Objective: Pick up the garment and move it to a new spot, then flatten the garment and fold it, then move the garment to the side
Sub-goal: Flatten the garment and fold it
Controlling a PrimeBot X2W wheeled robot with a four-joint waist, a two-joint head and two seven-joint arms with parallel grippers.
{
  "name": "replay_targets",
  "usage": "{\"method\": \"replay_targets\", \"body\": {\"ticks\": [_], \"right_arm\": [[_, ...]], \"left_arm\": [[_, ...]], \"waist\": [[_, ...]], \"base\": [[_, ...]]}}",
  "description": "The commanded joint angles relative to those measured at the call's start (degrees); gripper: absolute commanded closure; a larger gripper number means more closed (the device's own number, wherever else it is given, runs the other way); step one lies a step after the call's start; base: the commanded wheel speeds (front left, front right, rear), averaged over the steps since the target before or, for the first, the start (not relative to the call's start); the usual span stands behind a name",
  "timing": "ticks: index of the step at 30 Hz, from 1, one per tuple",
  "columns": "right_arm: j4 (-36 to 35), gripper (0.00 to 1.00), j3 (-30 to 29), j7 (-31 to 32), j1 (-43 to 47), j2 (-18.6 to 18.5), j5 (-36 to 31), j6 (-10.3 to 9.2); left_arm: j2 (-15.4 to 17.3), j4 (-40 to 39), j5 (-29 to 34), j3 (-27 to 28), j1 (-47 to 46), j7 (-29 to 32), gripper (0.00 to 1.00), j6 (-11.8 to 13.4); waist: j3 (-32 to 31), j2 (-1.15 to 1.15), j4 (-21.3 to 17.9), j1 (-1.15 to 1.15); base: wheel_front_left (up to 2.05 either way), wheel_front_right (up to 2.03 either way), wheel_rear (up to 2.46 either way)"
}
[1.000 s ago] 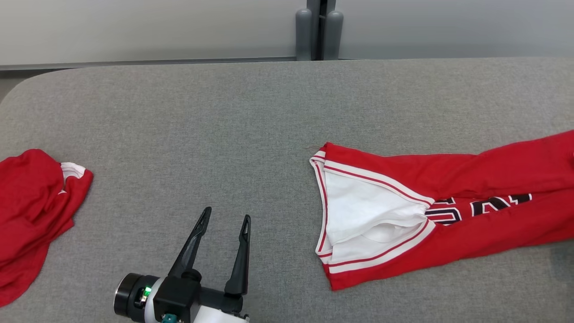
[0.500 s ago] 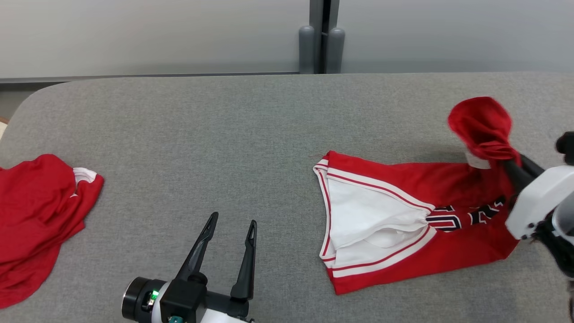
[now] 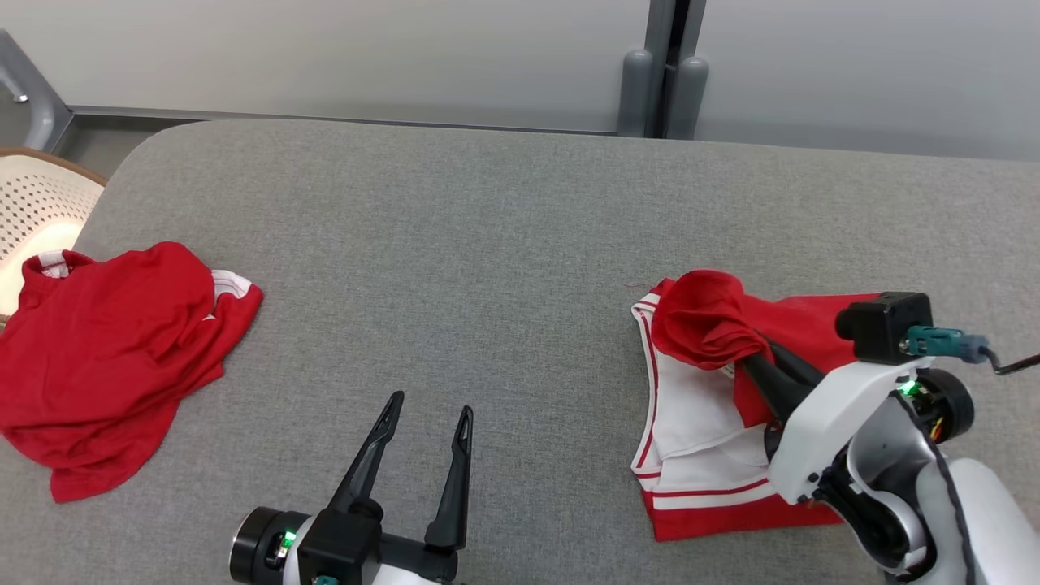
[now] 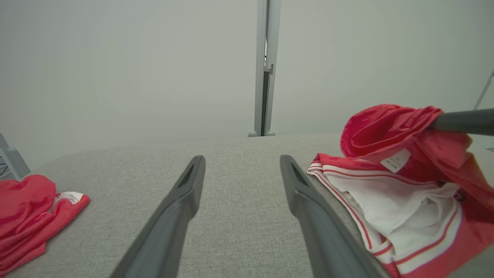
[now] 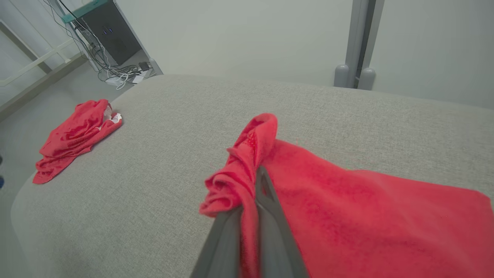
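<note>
Garment [image 3: 691, 422]: red jersey cloth with red-and-white striped trim and white lining, located on right-hand part of grey padded table [image 3: 487, 227], near front edge. Lower portion flat on table surface, lined opening facing table's middle; one red end gathered into a crumpled bunch, raised off the surface and held over the lined opening. Small white label [image 4: 393, 160] visible under the bunch in left wrist view. Right gripper [image 3: 751, 361]: jaws pressed together, clamped on the gathered red end, cloth draped over and around both dark fingers; in right wrist view, fingertips [image 5: 264, 185] poking out of the fold, red cloth spread flat to the right of them. Right arm: pale forearm entering at lower right corner of head view, wrist angled up and to the left, fingers pointing toward table's middle, held above the flat part of the cloth. Left gripper [image 3: 431, 405]: jaws wide apart, nothing between them, pointing away from robot; positioned low at front of table, left of the lined opening and apart from it. In left wrist view, fingers [image 4: 181, 200] low over bare grey surface, striped trim just off to the right. Second red garment [image 3: 114, 357]: crumpled heap with white trim, far left end of table, well apart from both grippers. Cream perforated basket [image 3: 36, 211] beyond table's left edge. Grey post [image 3: 666, 73] against pale wall behind table.
</note>
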Motion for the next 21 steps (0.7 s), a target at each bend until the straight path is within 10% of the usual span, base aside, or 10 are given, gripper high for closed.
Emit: {"method": "replay_targets", "body": {"ticks": [1, 6, 8, 21], "right_arm": [[0.75, 1.00, 0.22, -0.64, 0.24, 0.86, -0.67, -0.03], [4.83, 1.00, 1.02, -2.15, -1.45, 3.87, -2.89, -0.03], [6.23, 0.00, 1.13, -2.52, -1.80, 4.72, -3.68, -0.03], [-0.12, 0.00, -1.46, -6.43, -0.51, 2.84, 1.92, -0.03]], "left_arm": [[-0.02, 0.10, 0.37, 0.26, 0.04, -0.01, 0.00, -0.39], [-0.57, 0.41, 0.65, 0.37, 0.15, -0.01, 0.00, -0.96], [-0.70, 0.46, 0.79, 0.54, 0.31, -0.01, 0.00, -1.09], [-1.21, 0.70, 1.19, 1.73, 1.06, -0.01, 0.00, -1.87]], "waist": [[-0.01, 0.00, 0.32, 0.00], [-0.20, 0.00, 0.86, 0.00], [-0.31, 0.00, 0.99, 0.00], [-0.92, 0.00, 0.03, 0.00]], "base": [[0.00, 0.00, 0.00], [0.00, 0.00, 0.00], [0.00, 0.00, 0.00], [0.00, 0.00, 0.00]]}}
